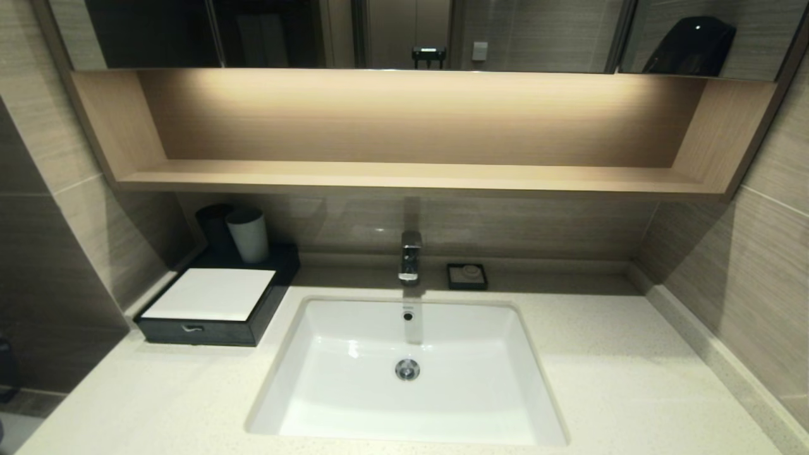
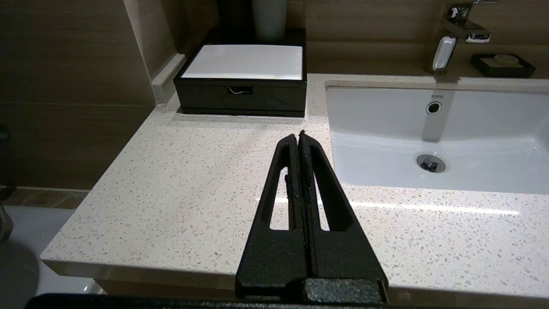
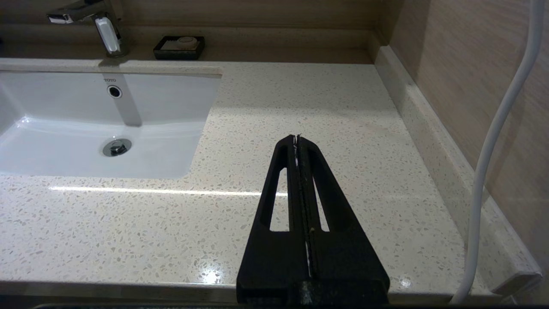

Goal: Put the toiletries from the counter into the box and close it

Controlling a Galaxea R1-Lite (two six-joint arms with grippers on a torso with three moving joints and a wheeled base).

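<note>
The dark box (image 1: 208, 316) with its white top panel stands at the back left of the counter (image 1: 158, 392), drawer pushed in; the left wrist view also shows the box (image 2: 242, 92). No toiletries but a bar of soap show on the counter in any view. My left gripper (image 2: 298, 134) hovers over the counter's front edge left of the sink, shut with nothing in it, well short of the box. Right of the sink, my right gripper (image 3: 297, 138) is over the counter's front edge, shut and holding nothing. Neither arm appears in the head view.
A white sink (image 1: 505, 316) fills the middle of the counter, with a chrome tap (image 1: 410, 256) behind it. A small black soap dish (image 1: 467, 277) sits right of the tap. A grey cup (image 1: 248, 235) stands on the back part of the box. A white cable (image 3: 493, 141) hangs by the right wall.
</note>
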